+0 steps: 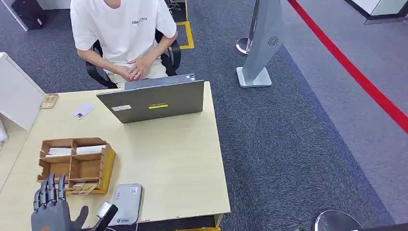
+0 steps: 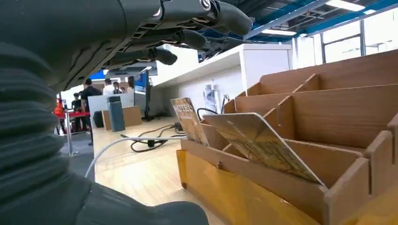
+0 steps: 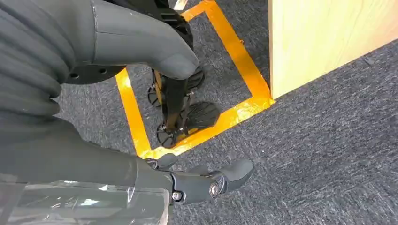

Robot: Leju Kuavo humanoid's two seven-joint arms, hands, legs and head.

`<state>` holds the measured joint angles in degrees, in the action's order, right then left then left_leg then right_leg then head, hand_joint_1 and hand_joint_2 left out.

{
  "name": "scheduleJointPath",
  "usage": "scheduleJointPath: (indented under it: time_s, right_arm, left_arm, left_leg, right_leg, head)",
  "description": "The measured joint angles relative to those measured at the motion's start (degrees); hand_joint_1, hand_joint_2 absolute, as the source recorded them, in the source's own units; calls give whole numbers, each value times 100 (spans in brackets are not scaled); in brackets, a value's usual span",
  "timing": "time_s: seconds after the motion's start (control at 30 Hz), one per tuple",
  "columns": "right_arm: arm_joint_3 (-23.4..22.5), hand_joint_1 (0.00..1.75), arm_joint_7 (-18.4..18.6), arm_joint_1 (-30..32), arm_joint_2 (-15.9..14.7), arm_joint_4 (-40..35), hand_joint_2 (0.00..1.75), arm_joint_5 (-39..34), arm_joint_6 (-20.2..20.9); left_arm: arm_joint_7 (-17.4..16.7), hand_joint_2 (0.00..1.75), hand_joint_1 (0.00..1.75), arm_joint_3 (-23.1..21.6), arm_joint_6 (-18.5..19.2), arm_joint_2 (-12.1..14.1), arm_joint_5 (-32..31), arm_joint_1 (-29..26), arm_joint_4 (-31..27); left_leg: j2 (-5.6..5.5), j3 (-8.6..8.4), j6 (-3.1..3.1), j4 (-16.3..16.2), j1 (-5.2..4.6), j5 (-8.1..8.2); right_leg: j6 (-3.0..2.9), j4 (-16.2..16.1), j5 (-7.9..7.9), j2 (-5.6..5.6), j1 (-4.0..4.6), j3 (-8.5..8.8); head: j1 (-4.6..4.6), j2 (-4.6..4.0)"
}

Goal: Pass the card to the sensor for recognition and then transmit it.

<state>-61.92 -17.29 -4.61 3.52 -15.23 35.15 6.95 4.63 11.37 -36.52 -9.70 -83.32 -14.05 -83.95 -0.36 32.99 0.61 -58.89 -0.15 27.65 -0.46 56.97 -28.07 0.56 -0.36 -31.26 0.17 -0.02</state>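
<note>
Partly cropped, left robot hand spread wide, empty, beside organizer, cards half hidden.

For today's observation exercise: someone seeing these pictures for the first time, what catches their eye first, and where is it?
Probably the wooden card organizer near the table's front left, with cards leaning in its slots, and the robot's left hand raised just before it, fingers spread. Next, the open laptop at the far edge with a seated person behind it, and the grey sensor beside the organizer.
</note>
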Motion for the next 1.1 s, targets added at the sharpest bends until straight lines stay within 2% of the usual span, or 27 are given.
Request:
scheduleJointPath:
  time_s: [0.23,0.67,1.1]
  right_arm:
    - [0,0,0,-7,0,0,175,18,0]
    - [0,0,7,-19,2,0,175,61,0]
    - [0,0,24,-24,4,2,175,116,-4]
  left_arm:
    - [-77,175,0,-92,-11,13,7,70,90]
    - [-238,175,0,-302,-63,192,50,211,291]
    - [-363,175,0,-339,-74,319,120,254,400]
  left_leg:
    - [0,0,0,0,0,0]
    - [0,0,0,0,0,0]
    - [0,0,0,0,0,0]
  right_leg:
    - [0,0,0,-1,0,0]
    - [0,0,0,0,0,0]
    - [0,0,0,-1,0,0]
  head:
    - [0,0]
    - [0,0]
    - [0,0]
